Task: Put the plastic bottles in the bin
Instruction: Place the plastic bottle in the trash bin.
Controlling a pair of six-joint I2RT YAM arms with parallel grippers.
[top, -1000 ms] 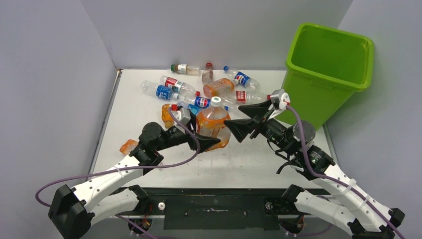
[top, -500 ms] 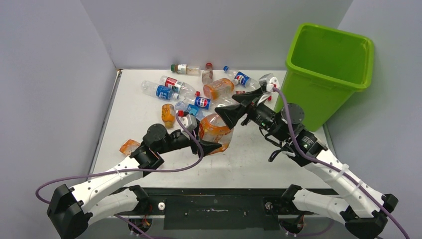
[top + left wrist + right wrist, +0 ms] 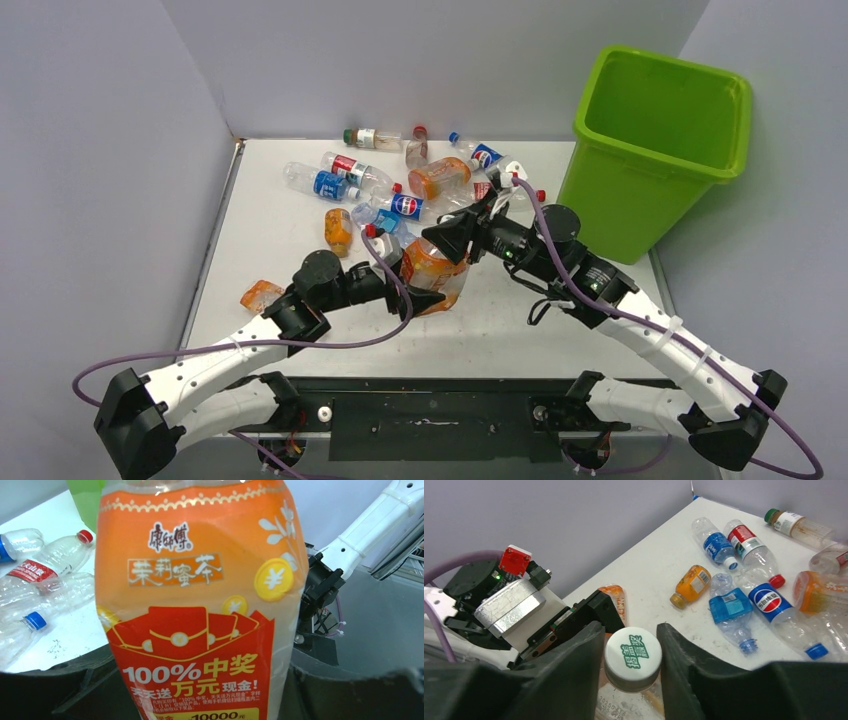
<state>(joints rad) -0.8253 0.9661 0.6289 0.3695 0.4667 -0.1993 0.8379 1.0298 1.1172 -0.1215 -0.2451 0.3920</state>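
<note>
A big orange bottle (image 3: 433, 273) with an orange and red label (image 3: 200, 605) stands upright between the fingers of my left gripper (image 3: 425, 292), which is shut on its body. My right gripper (image 3: 633, 656) comes at it from the side; its two black fingers press both sides of the white cap (image 3: 633, 650) with green print. In the top view the right gripper (image 3: 445, 240) sits directly over the bottle. Several more plastic bottles (image 3: 405, 205) lie in a heap behind. The lime-green bin (image 3: 650, 190) stands at the far right, apart from both grippers.
A small orange bottle (image 3: 338, 230) and a crushed orange one (image 3: 258, 295) lie beyond the left arm. Clear bottles with blue and red labels (image 3: 744, 542) spread toward the back wall. Grey walls enclose the white table (image 3: 270, 230) on the left and back.
My right gripper swung left from beside the bin to the top of the big orange bottle and closed on its cap. The left gripper drew the bottle slightly nearer and kept its grip.
</note>
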